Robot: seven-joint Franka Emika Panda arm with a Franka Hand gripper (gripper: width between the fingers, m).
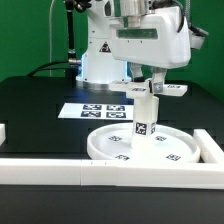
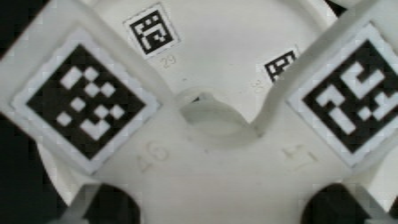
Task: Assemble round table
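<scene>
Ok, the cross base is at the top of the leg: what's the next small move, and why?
Probably a small turn of the gripper to twist the cross base onto the leg. The leg stands upright on the disc, and the base sits at its top between the fingertips, hub centred. Tightness cannot be judged.

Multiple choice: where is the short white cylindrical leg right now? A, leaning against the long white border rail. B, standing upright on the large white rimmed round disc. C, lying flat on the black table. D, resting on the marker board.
B: in the exterior view the short white cylindrical leg stands upright on the large white rimmed round disc.
</scene>
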